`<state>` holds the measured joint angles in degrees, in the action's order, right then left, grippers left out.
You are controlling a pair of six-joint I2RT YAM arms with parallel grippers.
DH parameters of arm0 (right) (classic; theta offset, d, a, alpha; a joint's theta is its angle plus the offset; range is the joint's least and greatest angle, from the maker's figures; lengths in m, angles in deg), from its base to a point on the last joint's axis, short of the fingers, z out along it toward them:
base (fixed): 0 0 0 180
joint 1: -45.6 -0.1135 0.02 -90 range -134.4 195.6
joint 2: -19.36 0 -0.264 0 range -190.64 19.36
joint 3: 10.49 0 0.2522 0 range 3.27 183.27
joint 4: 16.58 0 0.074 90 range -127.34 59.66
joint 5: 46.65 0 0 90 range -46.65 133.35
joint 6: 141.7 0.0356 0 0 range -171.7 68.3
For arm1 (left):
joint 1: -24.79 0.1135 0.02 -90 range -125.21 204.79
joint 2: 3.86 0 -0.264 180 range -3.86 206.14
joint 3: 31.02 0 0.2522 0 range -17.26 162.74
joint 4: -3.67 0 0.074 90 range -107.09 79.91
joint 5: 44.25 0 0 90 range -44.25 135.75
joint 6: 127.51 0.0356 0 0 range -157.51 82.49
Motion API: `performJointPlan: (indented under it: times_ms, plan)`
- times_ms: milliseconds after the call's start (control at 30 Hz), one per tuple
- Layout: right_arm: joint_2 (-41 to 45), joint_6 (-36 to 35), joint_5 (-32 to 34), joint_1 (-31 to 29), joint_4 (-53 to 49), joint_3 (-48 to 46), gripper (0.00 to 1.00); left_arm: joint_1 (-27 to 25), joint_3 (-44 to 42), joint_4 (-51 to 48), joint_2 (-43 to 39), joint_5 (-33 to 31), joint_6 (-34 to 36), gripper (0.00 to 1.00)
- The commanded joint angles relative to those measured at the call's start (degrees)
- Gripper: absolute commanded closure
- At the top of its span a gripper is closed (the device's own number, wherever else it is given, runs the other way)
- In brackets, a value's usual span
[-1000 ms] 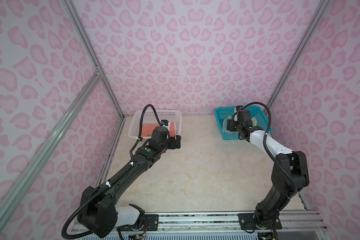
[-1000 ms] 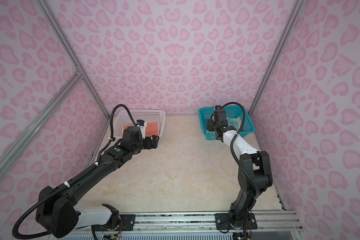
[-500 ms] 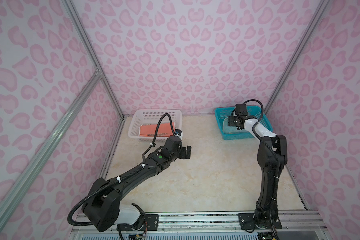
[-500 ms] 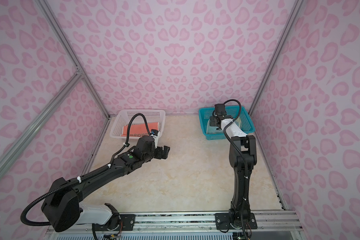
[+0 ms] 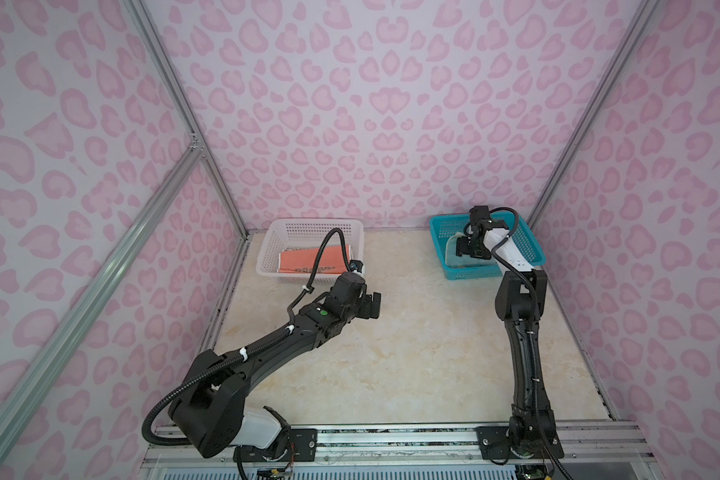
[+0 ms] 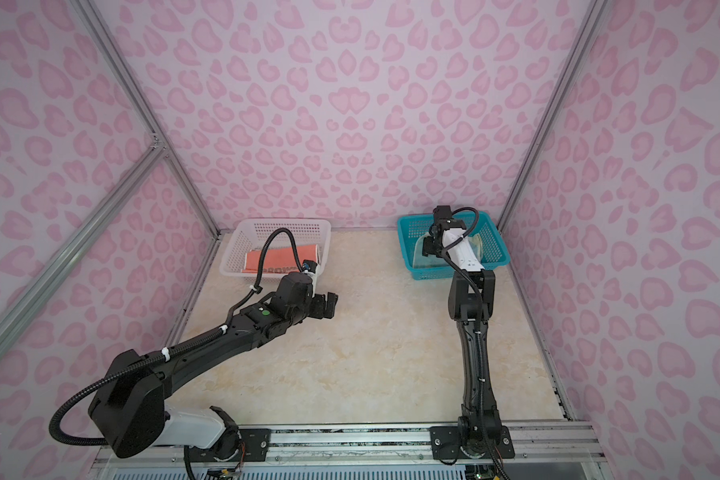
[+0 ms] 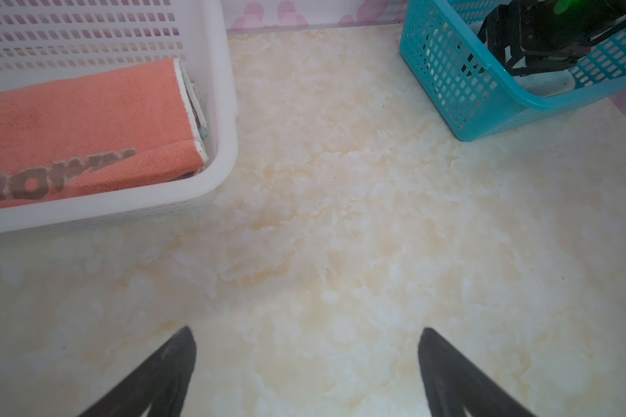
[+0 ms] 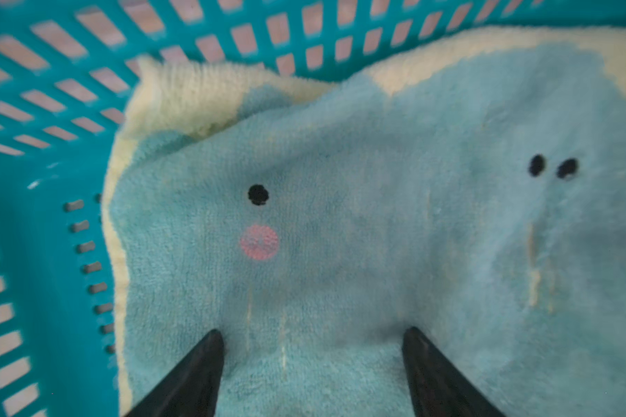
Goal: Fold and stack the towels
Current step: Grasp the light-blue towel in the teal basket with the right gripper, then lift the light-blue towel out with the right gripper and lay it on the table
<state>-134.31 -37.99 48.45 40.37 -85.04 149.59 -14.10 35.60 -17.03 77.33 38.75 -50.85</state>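
**Teal towel (image 8: 340, 234) lies under the right gripper (image 8: 312, 331)**

The pale marble-look table (image 5: 412, 353) carries two baskets along its far edge, well apart. The white basket (image 5: 308, 228) is on the left and the teal basket (image 5: 470, 272) on the right. The orange towel (image 5: 300, 259) is folded flat, with grey-brown letters along its near edge. It lies in the white basket on other folded cloth, whose edges show at its right end. The teal towel lies rumpled in the teal basket, with pale yellow along its rim. The right gripper reaches down into that basket, its jaws spread, its tips at the towel's pile and nothing pinched between them. The left gripper (image 5: 371, 306) hangs over the table near the white basket's near right corner, with its jaws wide and empty.
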Motion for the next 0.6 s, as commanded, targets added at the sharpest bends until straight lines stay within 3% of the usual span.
performJointPlan:
  times_ms: [0,67,233,267,400,567]
  plan:
    - [-4.1,-1.5,0.7,0.0,-11.8,4.7,0.28,0.0,0.7,-0.1,0.4,-1.4,0.7,0.02]
    - [-5.0,-2.1,1.0,0.1,-12.6,5.0,0.36,0.0,0.6,-0.2,0.6,-1.6,0.8,0.02]
    - [-5.0,-2.4,-0.4,0.7,-12.7,3.6,0.95,0.0,0.6,-0.4,1.4,-1.7,1.0,0.02]
    - [-4.9,-2.4,-0.8,0.8,-12.6,3.4,1.0,0.0,0.7,-0.6,1.7,-1.7,1.1,0.02]
    - [-1.6,-3.2,-3.0,0.9,-9.0,-0.9,1.0,0.0,0.8,-0.6,2.2,-1.6,1.0,0.02]
    - [10.4,-3.7,-4.5,0.8,4.0,-15.9,1.0,0.0,0.3,0.2,2.0,-1.9,0.9,0.02]
